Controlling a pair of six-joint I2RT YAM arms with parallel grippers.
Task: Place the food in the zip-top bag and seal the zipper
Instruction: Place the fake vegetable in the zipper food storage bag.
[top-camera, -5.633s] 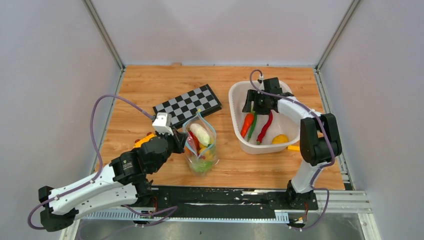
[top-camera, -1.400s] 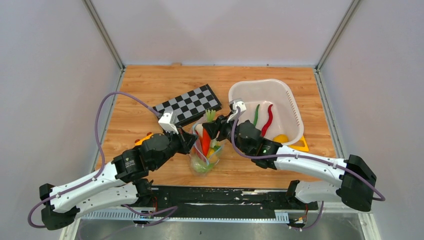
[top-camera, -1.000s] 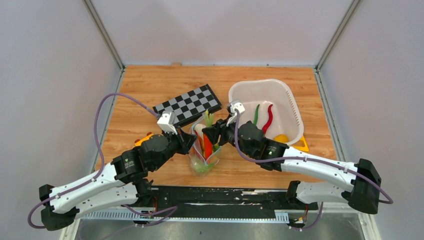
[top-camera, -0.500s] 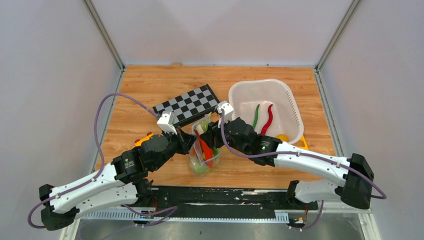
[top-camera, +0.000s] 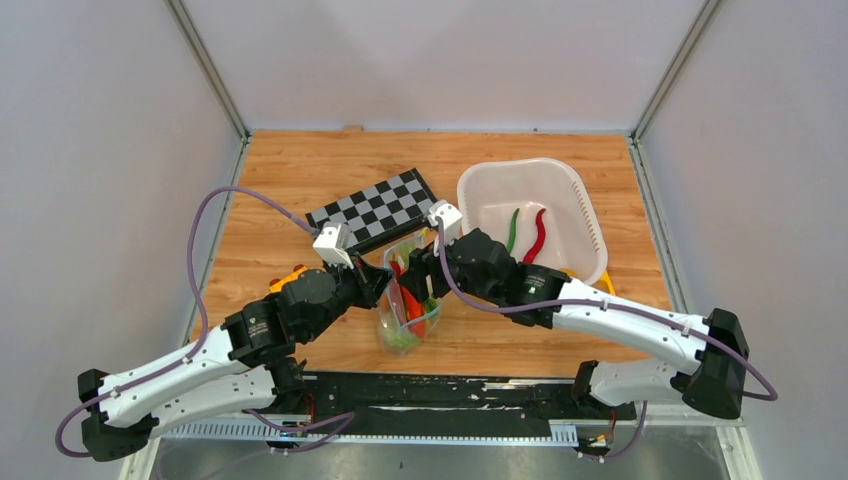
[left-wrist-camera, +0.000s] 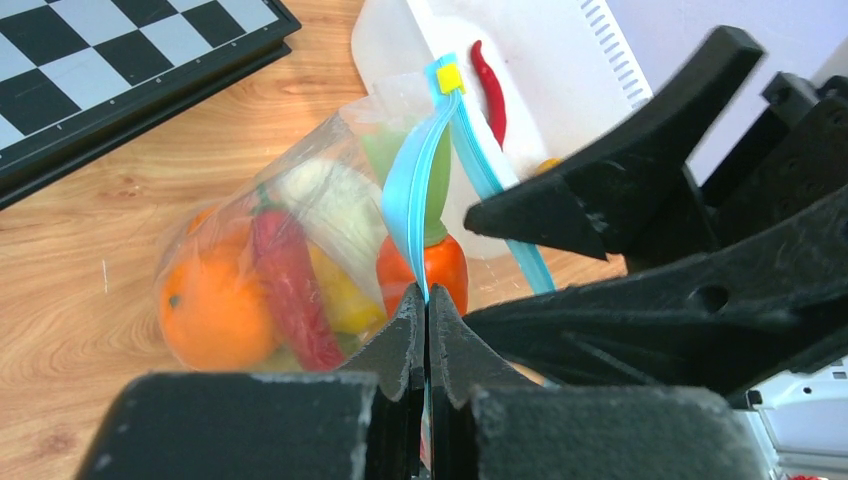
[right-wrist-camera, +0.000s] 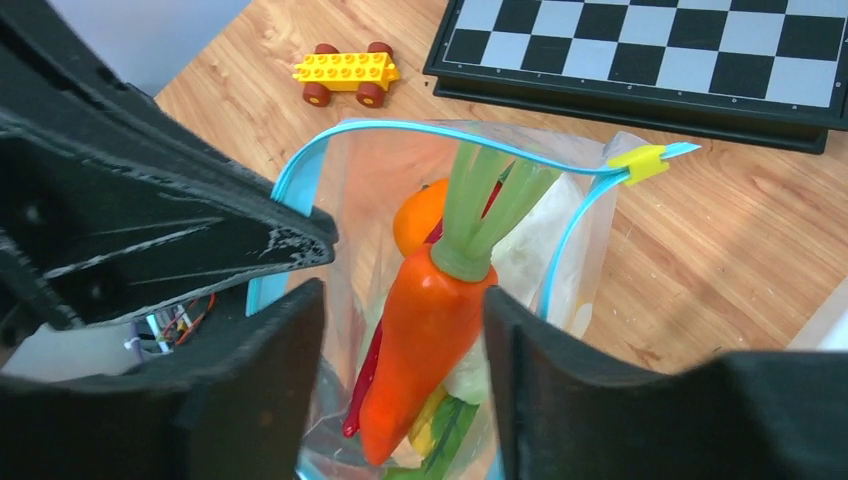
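On the table (top-camera: 300, 170) the zip-top bag (top-camera: 402, 318) stands upright between both arms, mouth open, holding food; the left end effector (left-wrist-camera: 427, 312) pinches the zipper (left-wrist-camera: 408, 195) tightly; the right end effector (right-wrist-camera: 403, 295) gapes wide around a carrot (right-wrist-camera: 425, 330) inside the bag.

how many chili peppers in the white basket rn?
2: a green pepper and a red pepper, side by side in the white basket. The right arm covers the basket's near corner, so more could be hidden there.
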